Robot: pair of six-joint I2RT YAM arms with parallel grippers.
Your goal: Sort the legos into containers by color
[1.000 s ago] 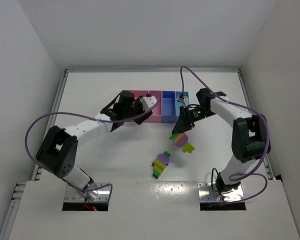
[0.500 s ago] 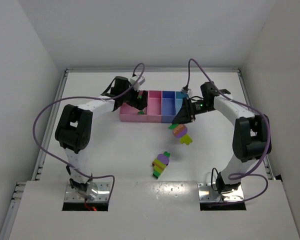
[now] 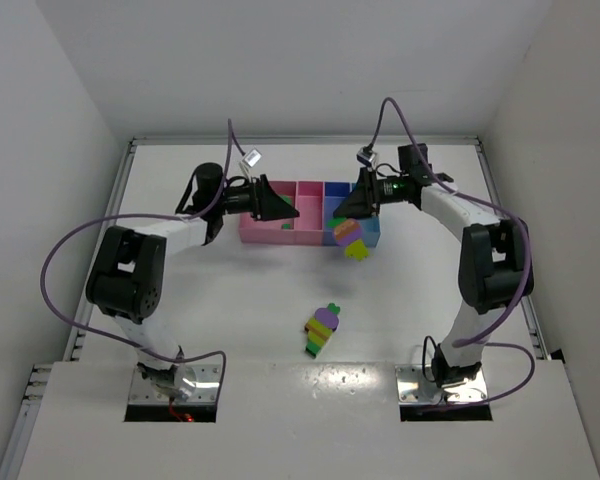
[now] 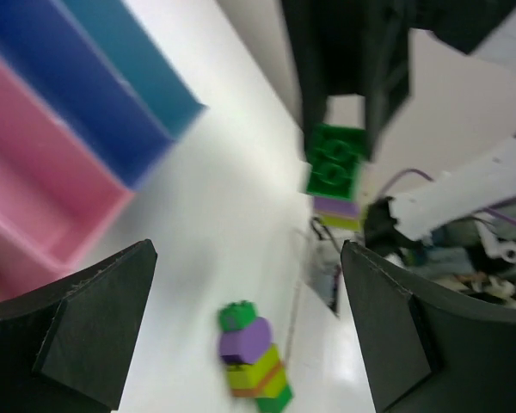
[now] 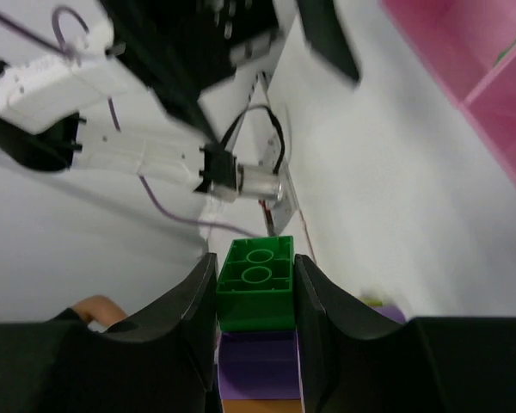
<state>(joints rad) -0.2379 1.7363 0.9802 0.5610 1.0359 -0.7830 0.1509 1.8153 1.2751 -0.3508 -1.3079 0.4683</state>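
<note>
The containers [image 3: 280, 239] stand in a row at the back of the table: wide pink, narrow pink, blue [image 3: 337, 192] and light blue. My left gripper [image 3: 273, 206] hangs open and empty over the wide pink bin, where a small green lego [image 3: 285, 226] lies. My right gripper [image 3: 353, 210] is shut on a clump [image 3: 350, 236] of green, purple, orange and yellow-green legos, held at the front edge of the blue bins. In the right wrist view the fingers [image 5: 193, 301] clamp the clump's green brick [image 5: 256, 284]. A second multicoloured clump [image 3: 322, 328] lies on the table.
The left wrist view is blurred; it shows the pink bin [image 4: 34, 181], blue bin [image 4: 86, 95], the held clump [image 4: 334, 170] and the table clump [image 4: 254, 361] between the wide fingers [image 4: 86, 318]. White walls enclose the table.
My left gripper has opened and risen a little; a green lego now lies in the wide pink bin. My right gripper has carried its clump up to the blue bins.
</note>
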